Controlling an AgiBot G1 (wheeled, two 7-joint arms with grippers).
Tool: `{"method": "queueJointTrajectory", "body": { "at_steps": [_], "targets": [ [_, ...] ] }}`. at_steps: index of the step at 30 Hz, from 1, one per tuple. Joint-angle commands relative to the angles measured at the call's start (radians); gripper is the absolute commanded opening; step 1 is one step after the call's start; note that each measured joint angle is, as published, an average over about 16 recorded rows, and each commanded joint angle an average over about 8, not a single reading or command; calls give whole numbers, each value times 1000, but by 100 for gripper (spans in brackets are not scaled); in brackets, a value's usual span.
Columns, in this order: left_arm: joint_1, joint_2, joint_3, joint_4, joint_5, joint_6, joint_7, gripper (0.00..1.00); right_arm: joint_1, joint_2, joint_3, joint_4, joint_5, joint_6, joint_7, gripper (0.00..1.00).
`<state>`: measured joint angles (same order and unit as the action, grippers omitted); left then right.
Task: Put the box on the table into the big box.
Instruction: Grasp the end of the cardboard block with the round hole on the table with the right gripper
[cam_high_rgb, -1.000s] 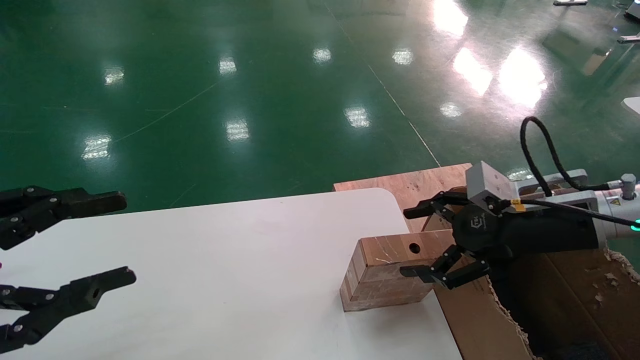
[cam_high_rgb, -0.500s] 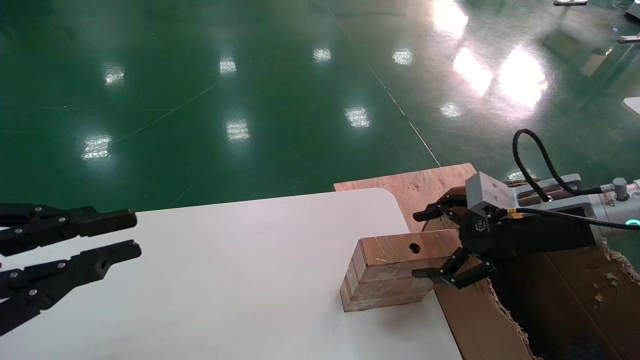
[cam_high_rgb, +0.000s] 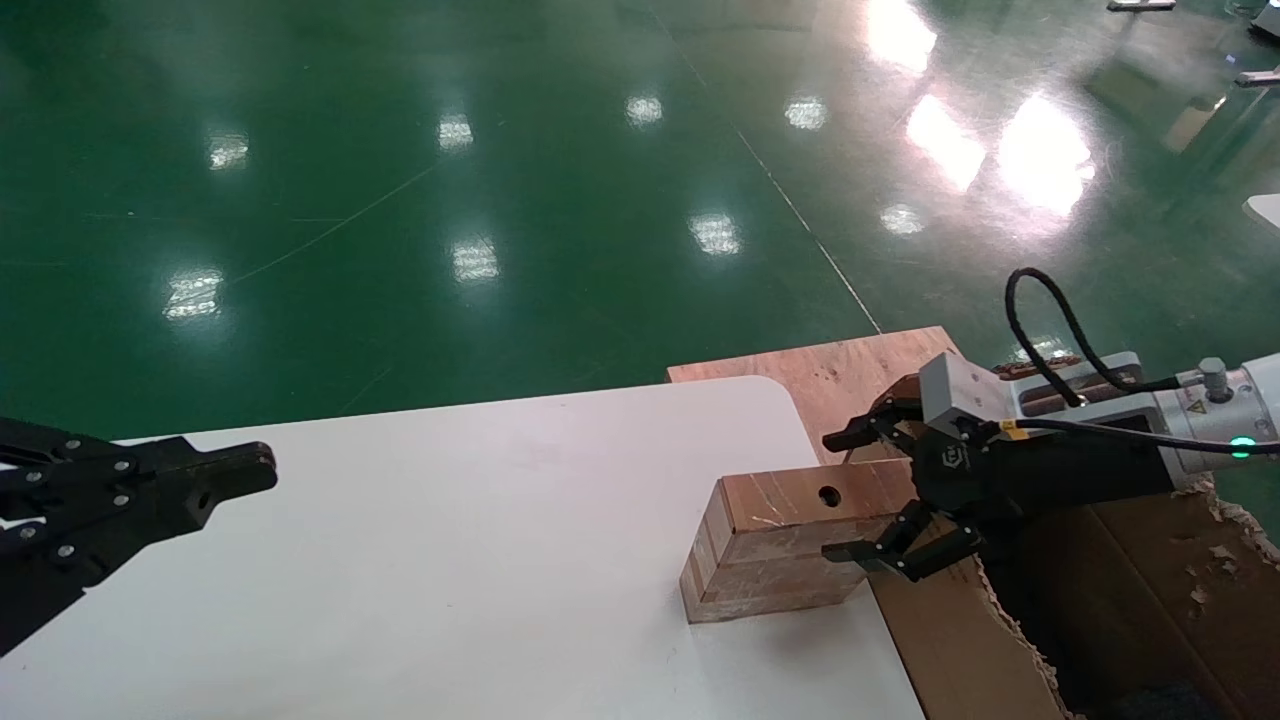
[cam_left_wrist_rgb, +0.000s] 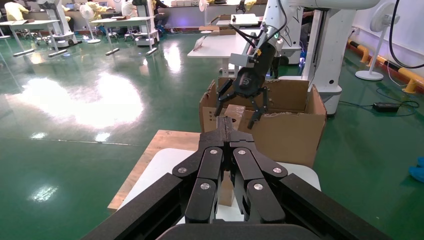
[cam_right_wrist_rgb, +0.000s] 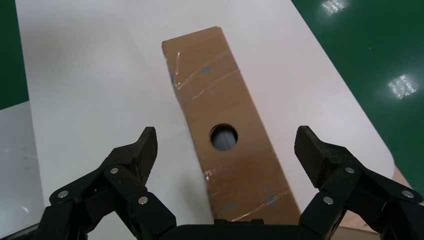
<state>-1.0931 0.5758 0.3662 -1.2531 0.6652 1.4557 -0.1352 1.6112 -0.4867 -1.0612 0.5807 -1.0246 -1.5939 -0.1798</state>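
Straddling the box (cam_high_rgb: 775, 545) at the bench (cam_high_rgb: 450, 560) edge beside the big box (cam_high_rgb: 1150, 600), the right gripper (cam_high_rgb: 845, 495) has fingers spread wide, nothing held. Closing off-centre could skew it; left gripper (cam_high_rgb: 240, 475) idles, fingers closed

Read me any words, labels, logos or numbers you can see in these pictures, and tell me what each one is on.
No text can be read in any view.
Right gripper: a pale hexagonal emblem on its black body, no legible letters.
Right arm: a small yellow triangular warning sticker and a yellow band on the cable, both too small to read.
The box: only clear tape and a round hole, no print.
The big box: no print visible.
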Motion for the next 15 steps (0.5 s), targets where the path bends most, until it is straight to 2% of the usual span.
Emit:
{"method": "queueJointTrajectory", "body": {
  "at_steps": [1, 14, 15],
  "targets": [
    [0, 0, 0, 0, 0, 0, 0, 0, 3, 2, -19, -4, 14, 0, -3, 100],
    [0, 0, 0, 0, 0, 0, 0, 0, 41, 0, -127, -43, 61, 3, -35, 100],
    [0, 0, 0, 0, 0, 0, 0, 5, 44, -1, -133, -47, 62, 4, -38, 100]
  ]
}}
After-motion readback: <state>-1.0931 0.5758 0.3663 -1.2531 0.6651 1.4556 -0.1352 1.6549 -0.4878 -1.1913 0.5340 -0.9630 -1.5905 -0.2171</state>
